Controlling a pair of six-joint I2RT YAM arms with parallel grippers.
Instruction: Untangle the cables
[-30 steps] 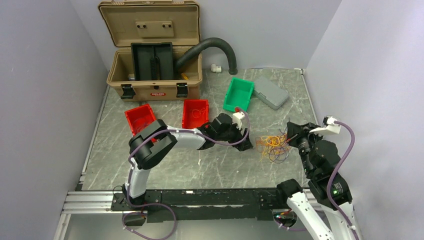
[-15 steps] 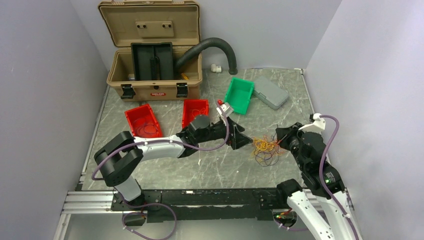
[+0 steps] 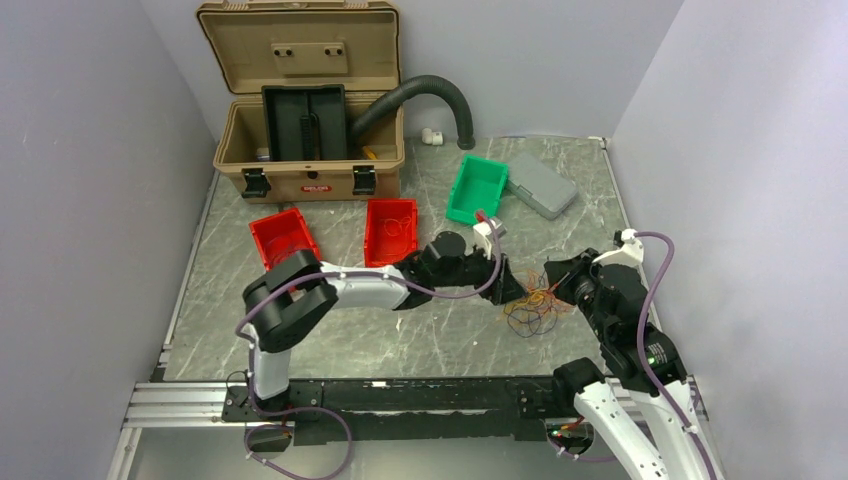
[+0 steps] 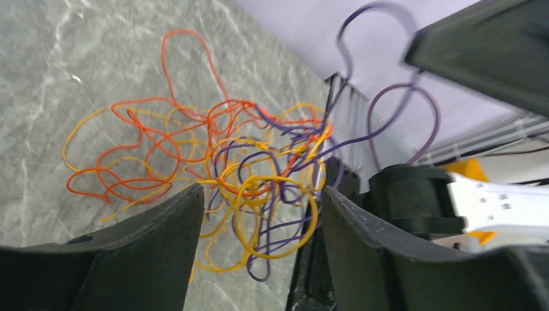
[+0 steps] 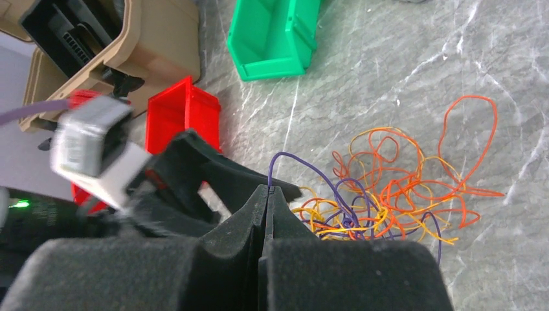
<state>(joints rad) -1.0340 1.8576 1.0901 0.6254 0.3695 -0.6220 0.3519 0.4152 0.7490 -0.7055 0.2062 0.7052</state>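
Where the grey table (image 3: 330,340) opens up right of centre, I have both arms meeting. The left arm (image 3: 360,285) lies low and is stretched sideways to the right, its elbow folded back near its base. The right arm (image 3: 640,345) rises bent from its base and leans in to the left.

The left gripper (image 3: 515,288) is released, and on its wrist view its fingers (image 4: 129,259) stand spread wide. The right gripper (image 3: 553,277) is clenched, pads (image 5: 239,227) pressed flat together. A purple strand (image 5: 280,153) springs straight from their tips, so I read it as pinching the cables (image 3: 528,310). The two tools face each other, tips near but apart.

Bare stone runs from below both tools to the front rail (image 3: 400,395). The right wall sits close behind the right arm.

Far beyond the left gripper's wrist stands a tan toolbox (image 3: 300,183) with its lid up and a black tray (image 3: 303,122) inside. A black ribbed hose (image 3: 440,88) arches out of it. A grey case (image 3: 541,184) lies flat beyond the right gripper, just beside a green bin (image 3: 476,188).

Two red bins sit behind the left gripper. The nearer one (image 3: 391,228) holds thin orange loops, and the farther one (image 3: 283,238) holds darker loops.

The tangled cables, in orange, yellow and purple, sit between the two tools, just toward the rail from their tips.
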